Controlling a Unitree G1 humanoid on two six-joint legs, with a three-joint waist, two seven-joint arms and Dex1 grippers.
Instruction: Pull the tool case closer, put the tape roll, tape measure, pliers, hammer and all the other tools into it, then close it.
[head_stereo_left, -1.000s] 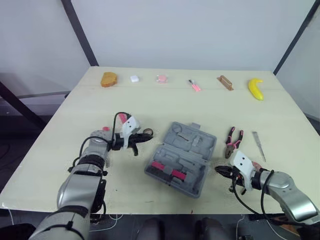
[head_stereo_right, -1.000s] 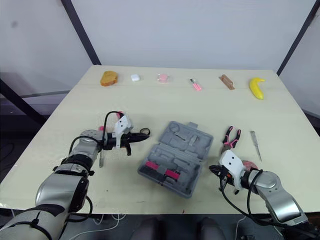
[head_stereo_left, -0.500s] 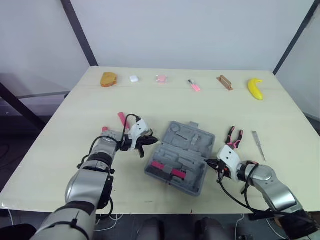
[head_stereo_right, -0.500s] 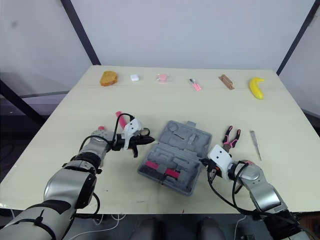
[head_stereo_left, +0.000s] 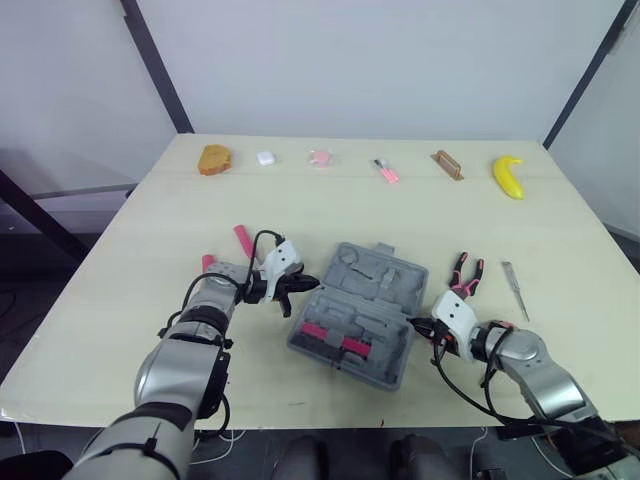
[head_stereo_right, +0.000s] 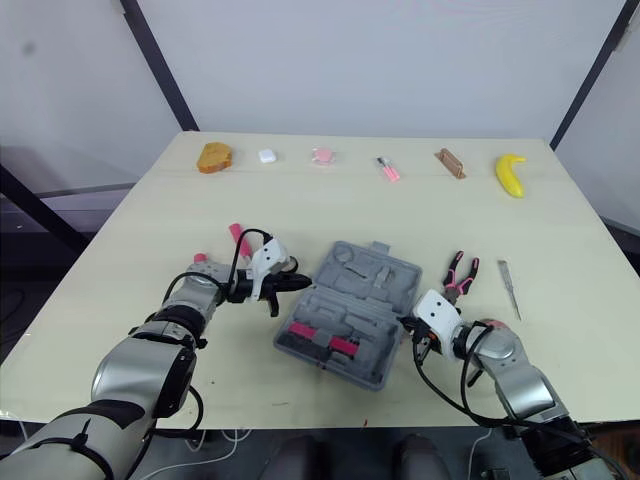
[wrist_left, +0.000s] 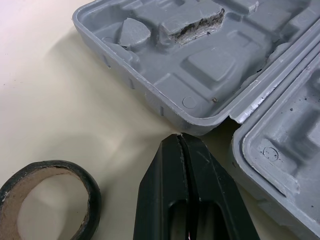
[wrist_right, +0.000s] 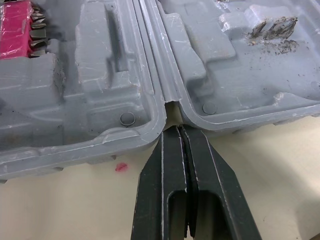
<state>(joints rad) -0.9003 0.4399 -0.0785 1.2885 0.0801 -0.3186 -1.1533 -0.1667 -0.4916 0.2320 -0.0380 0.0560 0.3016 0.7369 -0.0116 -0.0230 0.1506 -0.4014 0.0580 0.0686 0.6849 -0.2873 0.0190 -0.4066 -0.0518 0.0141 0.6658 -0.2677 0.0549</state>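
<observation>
Tool case open and flat, near the middle of the worktop's front edge, a pincer at either end of its hinge.

Left pincer squeezed tight on nothing, tips at the hinge gap on the case's left side, whether touching unclear; tape roll flat on the worktop just beside it. Right pincer likewise closed and empty, tips at the hinge notch on the case's right side. Pliers near the case toward the right edge. Banana by the far right corner.
</observation>
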